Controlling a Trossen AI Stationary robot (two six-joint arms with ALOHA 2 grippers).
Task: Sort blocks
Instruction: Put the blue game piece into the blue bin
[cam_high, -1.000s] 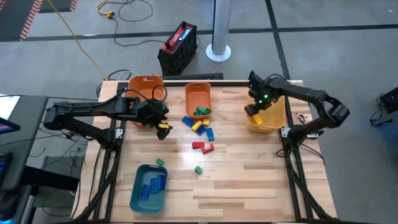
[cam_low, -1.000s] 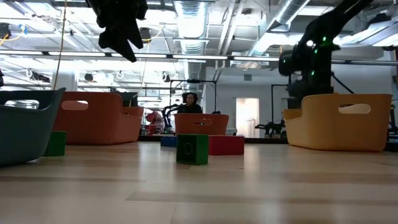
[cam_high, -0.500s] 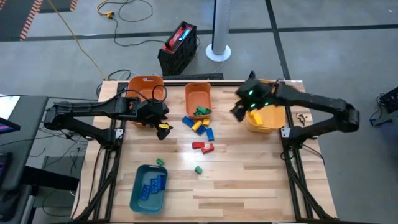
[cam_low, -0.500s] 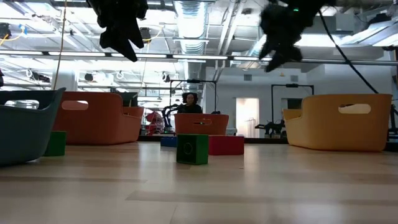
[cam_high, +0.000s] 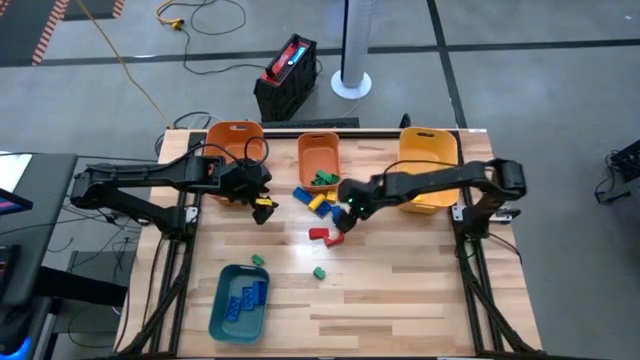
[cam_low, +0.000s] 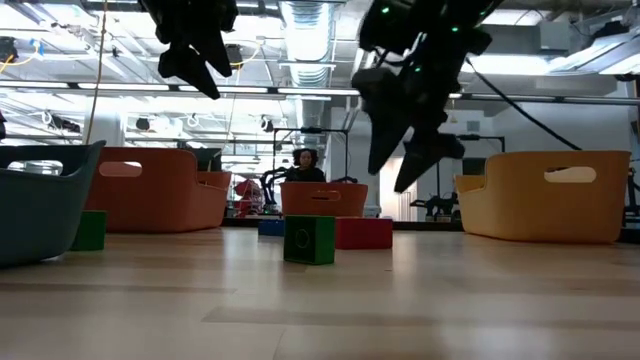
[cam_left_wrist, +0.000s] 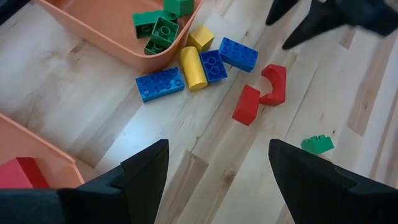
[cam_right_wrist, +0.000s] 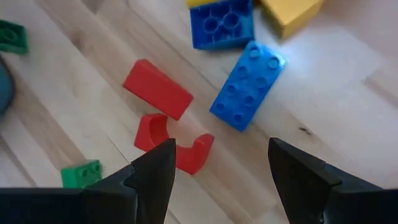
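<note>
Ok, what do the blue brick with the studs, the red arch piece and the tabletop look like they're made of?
The blue brick looks like moulded plastic: a smooth, slightly glossy face, crisp round studs, one even colour. The red arch piece looks the same: solid colour, clean rounded cut-out, soft sheen. The tabletop appears to be light wood, or possibly a wood-look laminate: plank seams and grain streaks show, with a satin glare patch.

No readable text, label, brand, number or sign shows in any view: none on the blocks, the bins, the arms or the wooden table, and nothing in the room behind the table can be made out as writing.
</note>
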